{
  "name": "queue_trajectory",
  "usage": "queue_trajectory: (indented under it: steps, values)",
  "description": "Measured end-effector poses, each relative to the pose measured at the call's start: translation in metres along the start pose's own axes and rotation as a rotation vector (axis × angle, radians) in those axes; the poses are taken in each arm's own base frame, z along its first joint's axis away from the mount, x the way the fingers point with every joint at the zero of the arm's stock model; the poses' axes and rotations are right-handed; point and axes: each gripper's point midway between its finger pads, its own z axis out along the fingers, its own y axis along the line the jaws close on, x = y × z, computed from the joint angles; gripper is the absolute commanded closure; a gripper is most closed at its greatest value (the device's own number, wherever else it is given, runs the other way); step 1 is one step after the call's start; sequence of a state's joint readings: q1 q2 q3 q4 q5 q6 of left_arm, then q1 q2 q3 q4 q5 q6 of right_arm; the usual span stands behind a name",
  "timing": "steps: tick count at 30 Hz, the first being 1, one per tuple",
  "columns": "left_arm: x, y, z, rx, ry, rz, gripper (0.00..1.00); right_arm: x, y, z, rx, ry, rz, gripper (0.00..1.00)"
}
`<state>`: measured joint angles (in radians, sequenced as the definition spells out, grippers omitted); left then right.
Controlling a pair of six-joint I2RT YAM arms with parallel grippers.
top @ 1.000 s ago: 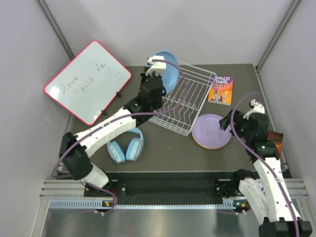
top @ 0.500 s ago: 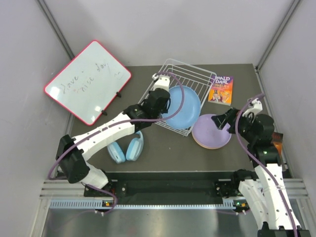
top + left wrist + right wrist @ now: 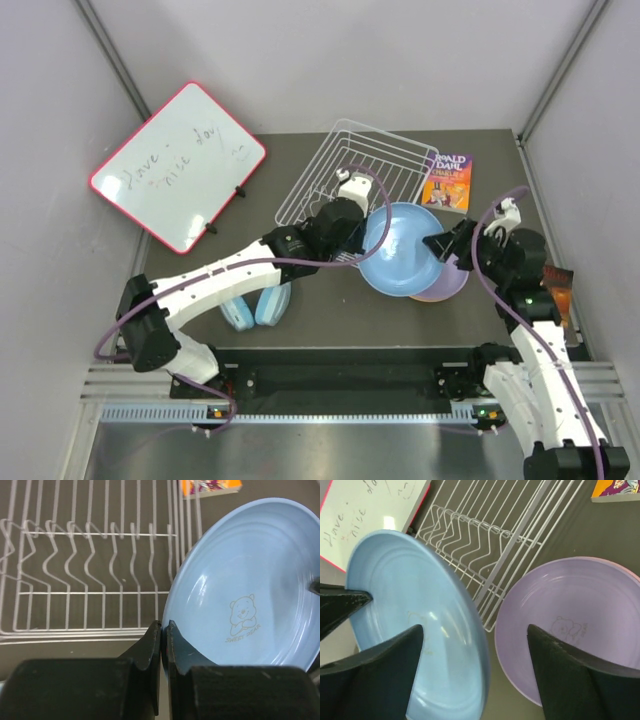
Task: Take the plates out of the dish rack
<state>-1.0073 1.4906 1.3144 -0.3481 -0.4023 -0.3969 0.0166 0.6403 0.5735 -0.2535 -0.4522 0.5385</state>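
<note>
blue plate (image 3: 403, 248) — off the rack (image 3: 340, 150), rim pinched in our left gripper (image 3: 164, 640), right gripper (image 3: 475, 627) spread wide; we'd next stack it on the purple plate (image 3: 447, 290).

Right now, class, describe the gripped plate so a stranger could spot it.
Find the white wire dish rack, far across the table. At its near right corner, the left gripper pinches a light blue plate by the rim; unlike the purple plate below, it is tilted and held.
</note>
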Motion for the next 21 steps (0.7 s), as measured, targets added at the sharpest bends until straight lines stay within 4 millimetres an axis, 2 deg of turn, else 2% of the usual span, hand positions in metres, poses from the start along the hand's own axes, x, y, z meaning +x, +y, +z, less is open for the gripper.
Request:
queue_trajectory:
  steps: [1, 2, 4, 5, 6, 8, 9, 10, 12, 15, 21]
  values:
    - [0.001, -0.006, -0.001, 0.023, 0.005, 0.0, 1.0, 0.002, -0.001, 0.001, 0.0, 0.005, 0.005, 0.4]
    - [0.002, -0.01, -0.002, 0.045, 0.009, -0.001, 1.0, 0.004, -0.003, 0.002, 0.0, 0.009, 0.005, 0.68]
    - [0.002, -0.016, -0.002, 0.075, 0.011, -0.004, 1.0, 0.008, -0.005, 0.004, -0.002, 0.018, 0.01, 0.94]
    - [0.001, -0.018, -0.002, 0.084, 0.01, -0.005, 0.96, 0.01, -0.005, 0.005, -0.005, 0.024, 0.016, 1.0]
    - [0.002, -0.015, -0.002, 0.067, 0.013, 0.002, 0.86, 0.01, -0.005, 0.005, -0.007, 0.025, 0.021, 1.0]
    - [0.002, -0.008, 0.0, 0.049, 0.013, -0.01, 0.46, 0.008, -0.004, 0.005, -0.007, 0.018, 0.009, 1.0]
    - [0.001, -0.007, 0.001, 0.046, 0.008, -0.008, 0.21, 0.009, -0.006, 0.004, 0.0, 0.02, 0.01, 1.0]
    - [-0.001, -0.008, 0.0, 0.046, -0.002, -0.007, 0.15, 0.009, -0.012, 0.004, 0.038, 0.012, 0.006, 1.0]
    - [-0.004, -0.007, -0.001, 0.03, -0.022, -0.007, 0.09, 0.011, -0.027, 0.001, 0.119, 0.009, 0.015, 1.0]
    - [-0.001, 0.004, -0.006, -0.013, -0.04, -0.004, 0.08, 0.007, -0.051, -0.009, 0.274, -0.02, 0.019, 1.0]
    - [0.017, 0.043, -0.034, -0.093, -0.079, -0.014, 0.08, -0.016, -0.086, -0.039, 0.539, -0.143, 0.008, 1.0]
